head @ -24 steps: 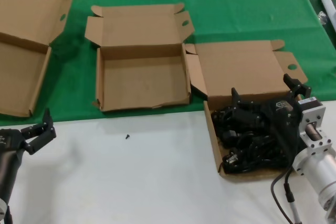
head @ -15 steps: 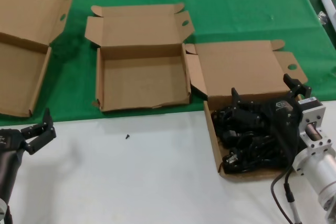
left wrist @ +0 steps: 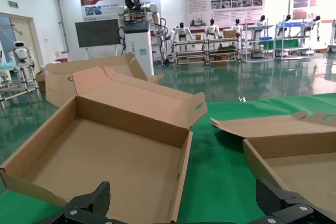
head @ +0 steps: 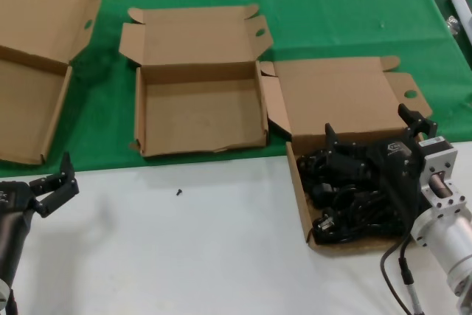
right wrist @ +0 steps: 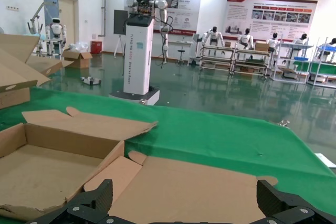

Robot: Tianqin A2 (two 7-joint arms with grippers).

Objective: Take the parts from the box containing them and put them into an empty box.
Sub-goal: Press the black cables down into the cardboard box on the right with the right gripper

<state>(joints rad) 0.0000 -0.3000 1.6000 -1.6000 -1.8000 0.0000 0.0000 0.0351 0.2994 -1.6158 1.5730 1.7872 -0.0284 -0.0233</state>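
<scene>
The right claw (head: 372, 134) hangs with fingers spread wide over the parts (head: 354, 197) in the box containing them (head: 335, 97), at the counter's (head: 184, 248) right. The left claw (head: 53, 182), also spread apart, hovers low at the counter's left edge. The empty box (head: 199, 112) sits between them.

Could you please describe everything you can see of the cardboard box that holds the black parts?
The box of parts is brown corrugated cardboard with straight upright walls. Its broad plain lid lies open, flat on the green cloth behind, with a rounded ear flap pierced by an oval hole. It sits at the robot's right, partly on the white surface, and is filled with tangled black parts. The right gripper hangs open over it.
</scene>
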